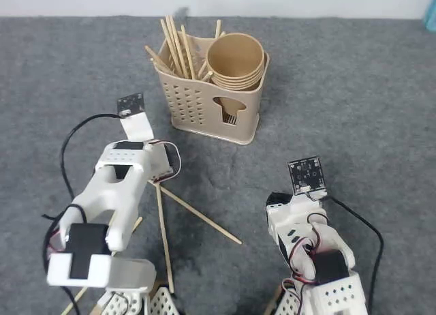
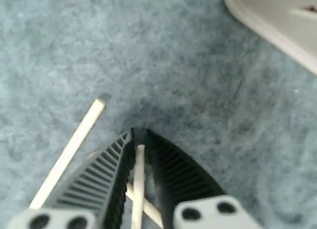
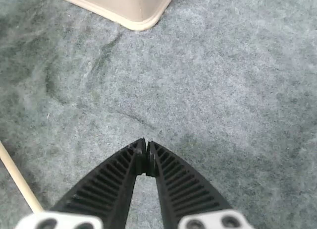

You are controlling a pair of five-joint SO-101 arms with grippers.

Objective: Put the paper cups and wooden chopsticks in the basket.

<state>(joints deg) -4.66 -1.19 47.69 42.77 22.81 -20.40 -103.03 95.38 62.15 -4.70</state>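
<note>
Grey felt mat point(image 1: 354, 90) covers the table; the basket point(image 1: 204, 114) stands at twelve o'clock, already holding the paper cups point(image 1: 235, 56); loose chopsticks point(image 1: 204, 219) lie toward six. The left gripper point(image 2: 139, 140) is clamped on one chopstick point(image 2: 139, 174) that runs along its jaws; held so, it may slide out, or drag the stick crossing beneath. The right gripper point(image 3: 146, 150) is closed on nothing. The left wrist view tells the grasp; the high view gives the route to the basket.
</note>
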